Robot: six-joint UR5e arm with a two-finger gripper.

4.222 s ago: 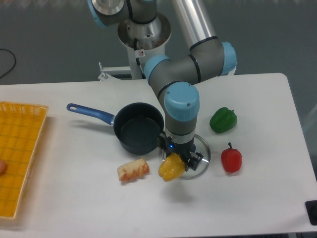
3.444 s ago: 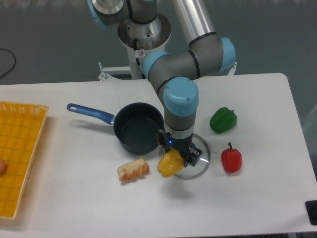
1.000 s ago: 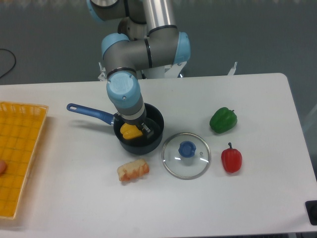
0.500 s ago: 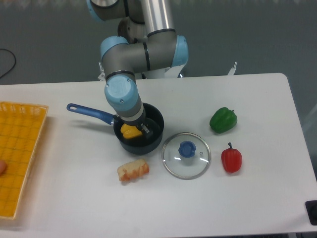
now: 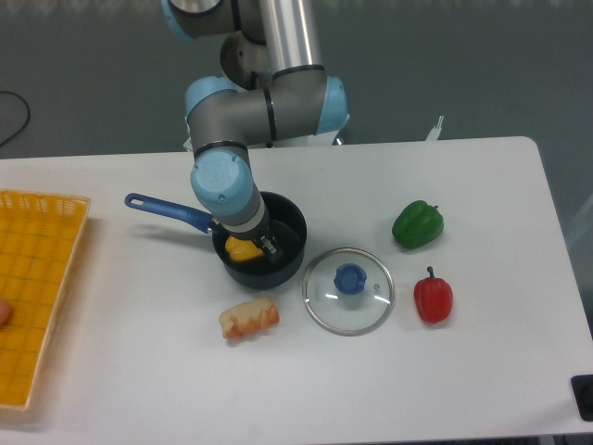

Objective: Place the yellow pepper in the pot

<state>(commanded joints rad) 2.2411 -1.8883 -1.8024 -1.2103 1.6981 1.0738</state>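
Note:
The yellow pepper (image 5: 240,250) is low inside the dark pot (image 5: 293,225), on its left side, below the rim. My gripper (image 5: 250,247) reaches down into the pot from above and is shut on the pepper; one dark finger (image 5: 269,246) shows at the pepper's right, the other is hidden under the wrist. The pot's blue handle (image 5: 167,209) points left and away.
A glass lid with a blue knob (image 5: 348,289) lies right of the pot. A bread-like roll (image 5: 248,318) lies in front of it. A green pepper (image 5: 417,224) and a red pepper (image 5: 433,297) sit at the right. A yellow basket (image 5: 37,287) stands at the left edge.
The gripper carried the yellow pepper from beside the lid leftward over the pot and lowered it inside; over the last second it sank slightly deeper and shifted a little left.

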